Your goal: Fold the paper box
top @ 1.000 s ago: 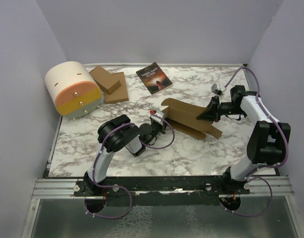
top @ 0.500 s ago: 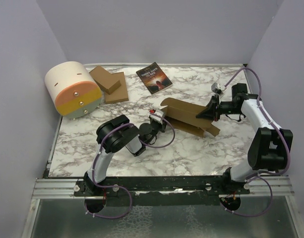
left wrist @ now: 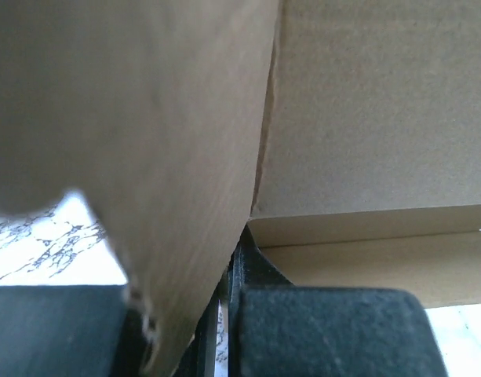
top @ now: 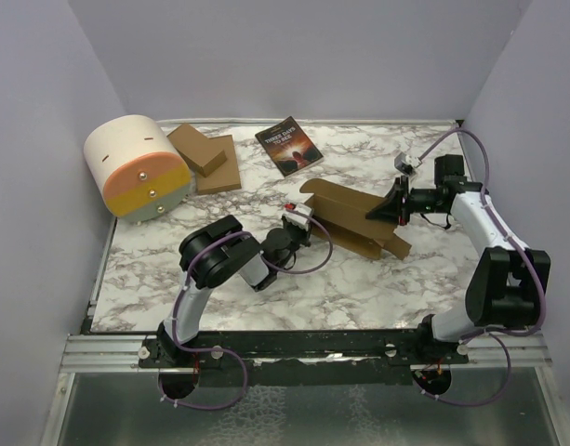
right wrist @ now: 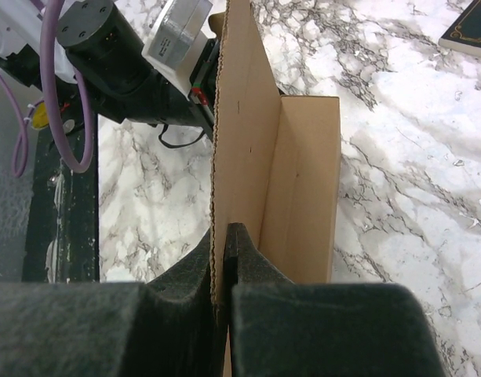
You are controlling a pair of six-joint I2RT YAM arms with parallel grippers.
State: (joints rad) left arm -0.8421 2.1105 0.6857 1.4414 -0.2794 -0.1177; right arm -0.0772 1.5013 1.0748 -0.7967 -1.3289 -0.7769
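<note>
Top external shows my left pincer (top: 300, 216) closed again on the paper box (top: 348, 216) at 9 o'clock; my right pincer (top: 385, 210) clamps it too, so folding can go on.

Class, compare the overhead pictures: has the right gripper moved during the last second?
Yes, slightly. The right gripper, shut on the paper box, has edged left and away from the arm bases, nearer the unmoved book.
</note>
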